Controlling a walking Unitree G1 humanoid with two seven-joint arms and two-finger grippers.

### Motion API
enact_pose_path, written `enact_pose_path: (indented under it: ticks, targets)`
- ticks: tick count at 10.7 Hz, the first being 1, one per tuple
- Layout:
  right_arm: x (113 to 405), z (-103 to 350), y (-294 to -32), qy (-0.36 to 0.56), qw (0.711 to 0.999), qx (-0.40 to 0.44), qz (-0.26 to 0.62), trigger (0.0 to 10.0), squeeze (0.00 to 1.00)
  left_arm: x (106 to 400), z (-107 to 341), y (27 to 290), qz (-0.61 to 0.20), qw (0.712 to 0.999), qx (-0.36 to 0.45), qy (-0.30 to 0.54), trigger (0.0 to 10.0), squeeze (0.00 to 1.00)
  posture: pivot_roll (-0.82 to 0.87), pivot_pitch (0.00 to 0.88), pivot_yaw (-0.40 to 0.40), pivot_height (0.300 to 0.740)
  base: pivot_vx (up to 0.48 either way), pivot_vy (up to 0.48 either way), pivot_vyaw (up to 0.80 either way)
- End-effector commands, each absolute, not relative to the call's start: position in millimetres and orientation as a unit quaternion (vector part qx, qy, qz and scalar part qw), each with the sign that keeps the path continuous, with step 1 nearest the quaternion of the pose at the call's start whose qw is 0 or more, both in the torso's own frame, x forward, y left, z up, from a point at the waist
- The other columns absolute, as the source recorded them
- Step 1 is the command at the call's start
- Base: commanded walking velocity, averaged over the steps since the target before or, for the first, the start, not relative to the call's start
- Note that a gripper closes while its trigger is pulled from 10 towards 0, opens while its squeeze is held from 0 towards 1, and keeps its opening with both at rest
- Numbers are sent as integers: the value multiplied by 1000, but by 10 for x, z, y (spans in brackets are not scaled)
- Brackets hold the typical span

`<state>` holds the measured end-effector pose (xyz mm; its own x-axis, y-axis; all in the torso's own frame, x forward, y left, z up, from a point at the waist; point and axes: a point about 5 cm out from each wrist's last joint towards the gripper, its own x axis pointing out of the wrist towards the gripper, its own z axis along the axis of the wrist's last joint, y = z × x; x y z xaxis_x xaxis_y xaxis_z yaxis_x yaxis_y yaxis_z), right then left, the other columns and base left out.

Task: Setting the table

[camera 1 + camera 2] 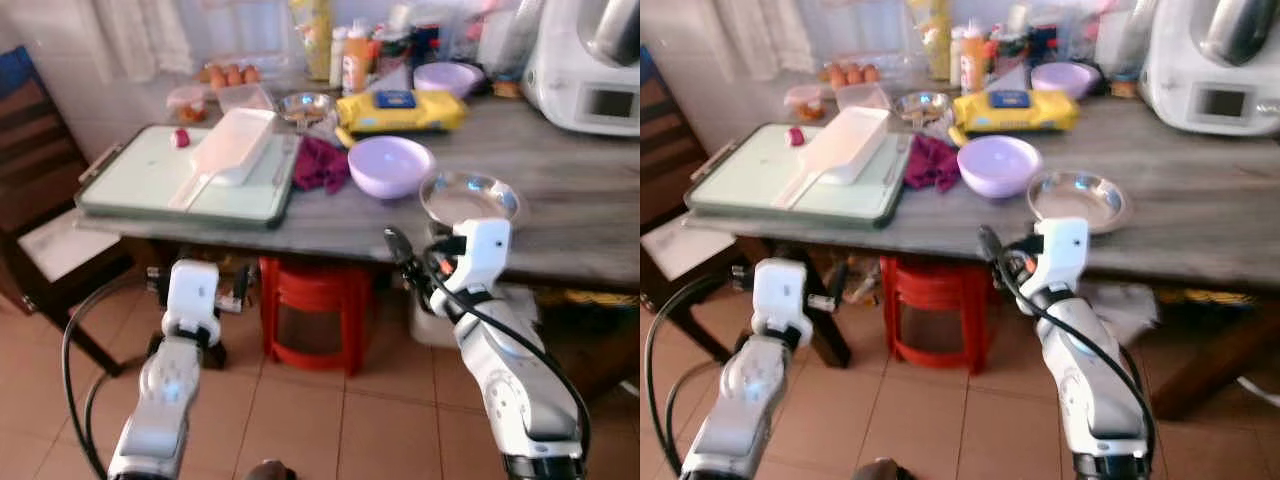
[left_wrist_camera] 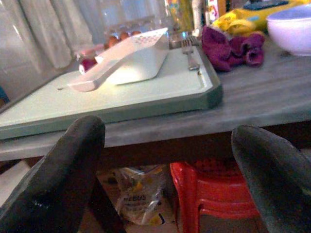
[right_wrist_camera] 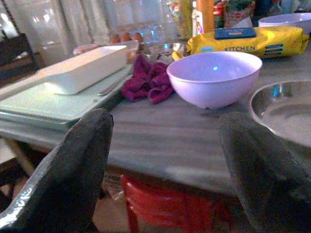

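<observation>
A lilac bowl and a steel plate stand near the front edge of the grey table. A fork and a white scoop-shaped dish lie on the pale green tray at the table's left. My right gripper is open and empty, held just above table height in front of the bowl and plate. My left gripper is open too, low in front of the tray's near edge.
A purple cloth lies between tray and bowl. Behind are a yellow packet, a second lilac bowl, a small steel bowl, bottles and eggs. A white appliance stands far right. A red stool sits under the table; a chair stands left.
</observation>
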<state>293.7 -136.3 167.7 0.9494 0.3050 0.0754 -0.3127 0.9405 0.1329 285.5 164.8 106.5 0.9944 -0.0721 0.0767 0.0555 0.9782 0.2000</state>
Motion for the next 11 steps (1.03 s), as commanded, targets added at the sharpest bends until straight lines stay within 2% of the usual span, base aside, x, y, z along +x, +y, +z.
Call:
enact_pose_path:
  ticks: [1,2,11]
  targets:
    - [2946,1670,-1388,-25,986,71,152,10000,0,2830,1038,1647,-30,994,102,-37,10000,0,-53,90,66,740,-315,0,0]
    - [2954,1667,-1385,-25,985,71,152,10000,0,2827,1033,1647,-31,994,102,-37,10000,0,-53,90,66,740,-296,0,0]
    - [2972,1626,-1307,-15,983,83,164,10000,0,2785,1049,1538,-78,993,70,-53,10000,0,-45,107,65,740,0,0,0]
